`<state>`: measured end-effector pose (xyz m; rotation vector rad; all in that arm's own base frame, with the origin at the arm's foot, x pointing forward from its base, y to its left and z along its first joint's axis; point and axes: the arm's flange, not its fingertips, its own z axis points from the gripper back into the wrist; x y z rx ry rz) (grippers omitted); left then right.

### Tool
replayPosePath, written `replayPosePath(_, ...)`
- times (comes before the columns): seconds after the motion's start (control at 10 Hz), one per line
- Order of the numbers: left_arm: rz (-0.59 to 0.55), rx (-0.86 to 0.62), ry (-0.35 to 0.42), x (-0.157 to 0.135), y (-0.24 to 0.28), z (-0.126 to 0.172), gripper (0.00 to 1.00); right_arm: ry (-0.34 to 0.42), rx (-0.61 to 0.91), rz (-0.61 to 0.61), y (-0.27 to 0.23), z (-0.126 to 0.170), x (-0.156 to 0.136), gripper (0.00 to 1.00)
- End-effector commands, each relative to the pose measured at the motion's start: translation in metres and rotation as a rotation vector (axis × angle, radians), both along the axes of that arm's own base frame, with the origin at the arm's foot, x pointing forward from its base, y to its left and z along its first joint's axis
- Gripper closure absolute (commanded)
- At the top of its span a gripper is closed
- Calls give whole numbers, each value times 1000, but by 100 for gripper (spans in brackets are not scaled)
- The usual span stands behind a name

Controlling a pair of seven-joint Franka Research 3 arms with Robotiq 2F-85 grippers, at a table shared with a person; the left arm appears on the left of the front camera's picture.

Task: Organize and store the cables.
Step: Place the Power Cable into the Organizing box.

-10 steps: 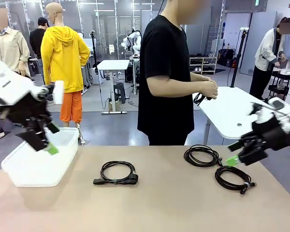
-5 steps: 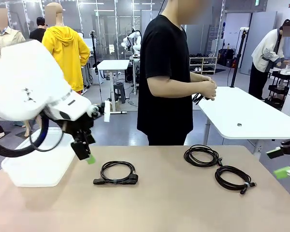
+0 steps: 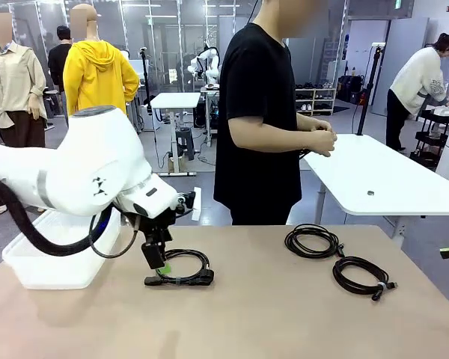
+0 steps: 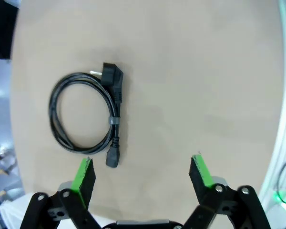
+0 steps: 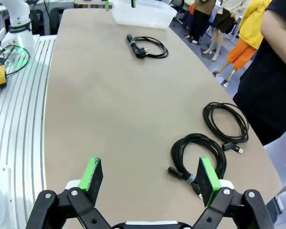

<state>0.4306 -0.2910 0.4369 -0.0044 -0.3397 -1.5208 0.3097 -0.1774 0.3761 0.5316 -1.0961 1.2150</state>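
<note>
Left gripper [image 4: 143,167] was seen wide open, empty. Coiled black plug-ended cable [image 4: 86,114] was located just ahead, offset toward one finger [image 4: 84,174]

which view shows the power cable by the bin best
Left wrist view: it looks straight down on the power cable, with whole coil, tie and both plug ends clear. In the front view the left gripper covers part of its left side. The right wrist view shows it small, far off.
</note>
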Motion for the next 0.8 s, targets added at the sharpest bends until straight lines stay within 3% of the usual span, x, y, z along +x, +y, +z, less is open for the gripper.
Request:
replayPosePath(0.0,-27,97,10,19,-15,-7,0,50,-53,-2,14,28,4,0)
replayPosePath(0.7,18,131,55,40,-19,-42,0,50,-53,-2,14,28,4,0)
